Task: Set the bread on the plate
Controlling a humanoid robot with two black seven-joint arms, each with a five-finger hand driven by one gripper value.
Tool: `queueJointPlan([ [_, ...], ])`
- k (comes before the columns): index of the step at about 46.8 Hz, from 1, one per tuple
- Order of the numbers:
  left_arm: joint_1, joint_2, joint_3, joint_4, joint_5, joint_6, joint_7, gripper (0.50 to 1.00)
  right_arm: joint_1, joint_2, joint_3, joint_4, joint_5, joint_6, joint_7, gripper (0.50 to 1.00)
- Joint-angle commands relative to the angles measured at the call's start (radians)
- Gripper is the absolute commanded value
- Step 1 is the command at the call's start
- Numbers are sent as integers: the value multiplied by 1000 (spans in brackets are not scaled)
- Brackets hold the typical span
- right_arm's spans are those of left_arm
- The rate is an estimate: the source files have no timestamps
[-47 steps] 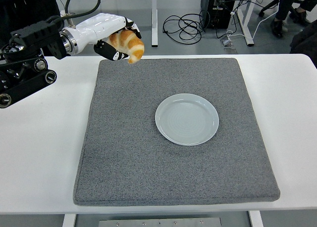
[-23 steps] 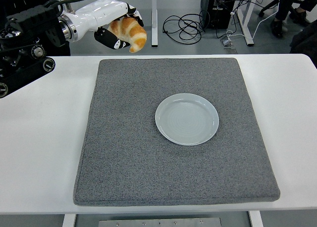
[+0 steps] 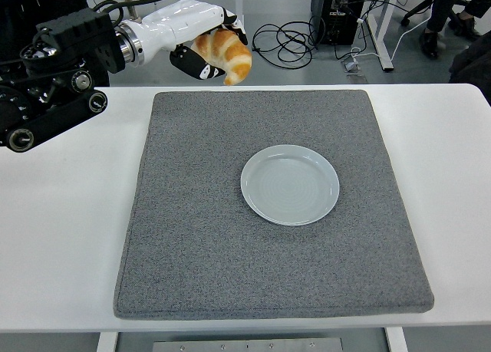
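Golden bread (image 3: pixel 227 53) rides clamped in our left hand's (image 3: pixel 201 44) fingers above the surface's far edge; the plate (image 3: pixel 290 185), mid-mat (image 3: pixel 192 237), sits bare. Carry and set-down remain.

- One robot hand, the left hand (image 3: pixel 201 36), white with dark fingertips, reaching in from the left on a black arm.
- One croissant (image 3: pixel 225 52), golden brown, gripped in that hand's fingers.
- One plate (image 3: pixel 290 185), round and pale blue-grey, lying below and to the right of the hand, well apart from it.
- One grey mat (image 3: pixel 192 245), square and felt-like, spread beneath the plate, below the hand.
- One white table (image 3: pixel 54 237) under the mat.
- One tangle of black cables (image 3: pixel 282 41) on the floor to the right of the hand.
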Motion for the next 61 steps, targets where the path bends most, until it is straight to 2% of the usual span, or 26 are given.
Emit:
queueJointPlan([
  [1,-10,-25,1,1,0,-1,1,500,0,0,-1,0,0,0,0,1000],
  [18,-39,-207,7,14,7,-9,4,500,0,0,-1,0,0,0,0,1000],
  [27,-53,-299,88,42,6,-9,7,500,0,0,1,0,0,0,0,1000],
  [41,-53,-382,102,99,7,-5,13,500,1,0,-1,0,0,0,0,1000],
  [55,-38,-395,107,160,7,-3,12,500,0,0,-1,0,0,-2,0,1000],
  [61,-18,-411,148,160,6,11,9,500,0,0,-1,0,0,0,0,1000],
])
